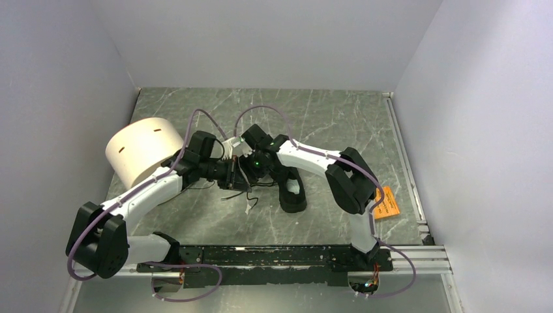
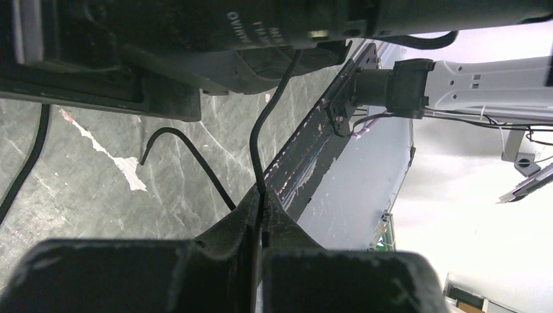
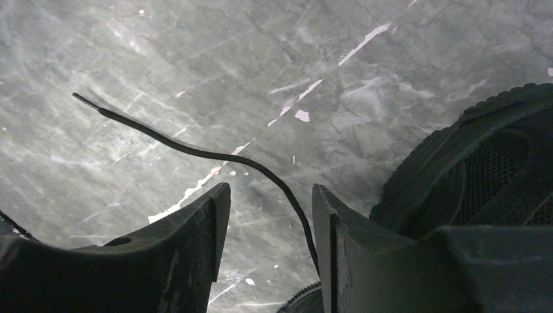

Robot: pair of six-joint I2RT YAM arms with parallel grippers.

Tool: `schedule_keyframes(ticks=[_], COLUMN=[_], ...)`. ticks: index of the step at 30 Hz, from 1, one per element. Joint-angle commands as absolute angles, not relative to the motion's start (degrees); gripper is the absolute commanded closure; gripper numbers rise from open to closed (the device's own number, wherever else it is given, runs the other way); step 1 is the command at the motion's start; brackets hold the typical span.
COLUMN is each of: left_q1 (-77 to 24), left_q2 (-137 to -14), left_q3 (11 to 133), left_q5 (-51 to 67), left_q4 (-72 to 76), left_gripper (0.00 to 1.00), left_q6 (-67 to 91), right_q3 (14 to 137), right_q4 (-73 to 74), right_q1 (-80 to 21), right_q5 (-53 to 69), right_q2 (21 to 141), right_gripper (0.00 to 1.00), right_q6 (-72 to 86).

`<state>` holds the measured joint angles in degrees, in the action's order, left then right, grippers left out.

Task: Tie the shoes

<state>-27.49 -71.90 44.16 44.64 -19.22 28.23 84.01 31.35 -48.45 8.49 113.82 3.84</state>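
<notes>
Inside left gripper (image 2: 263, 205), sneaker lace (image 2: 254, 147) pinched

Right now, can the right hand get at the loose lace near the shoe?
Probably yes: the right hand is open, the lace runs between its fingers, and nothing covers it. The shoe lies to one side.

The shoe (image 1: 293, 190) lies near the middle of the bench (image 1: 339, 117), with the roll (image 1: 139, 152) well off to its left and the booklet (image 1: 387, 203) to its right, near the bench's edge. Just left of the shoe the left end effector (image 2: 262, 201), clamped on a lace (image 2: 255, 140), meets the right end effector (image 3: 270, 218). A lace end (image 3: 195, 153) lies on the bench, running out from between the right one's spread fingers.
</notes>
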Motion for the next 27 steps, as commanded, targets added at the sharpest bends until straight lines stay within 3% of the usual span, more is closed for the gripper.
schedule_keyframes(ticks=[1, 10, 19, 27], left_q1=[-27.7, -27.7, -28.2, -29.8], left_q2=[-70.8, -72.6, -82.0, -89.6], left_q3=[44.3, 50.3, 65.7, 77.1], left_q5=[45.8, 47.1, 45.2, 43.9], left_q4=[-17.1, -13.8, -16.3, -22.2], left_gripper=[0.95, 0.95, 0.95, 0.95], left_q6=[28.8, 28.9, 26.3, 21.3], right_q3=[86.8, 84.7, 64.3, 62.1], right_q4=[34.0, 36.0, 17.9, 9.4], right_q1=[-47.8, -37.4, -27.5, -26.2], right_q5=[7.6, 16.3, 33.8, 41.0], right_q2=[115.3, 99.8, 79.6, 80.5], right_gripper=[0.47, 0.46, 0.41, 0.44], right_q6=[4.8, 12.1, 3.8, 4.4])
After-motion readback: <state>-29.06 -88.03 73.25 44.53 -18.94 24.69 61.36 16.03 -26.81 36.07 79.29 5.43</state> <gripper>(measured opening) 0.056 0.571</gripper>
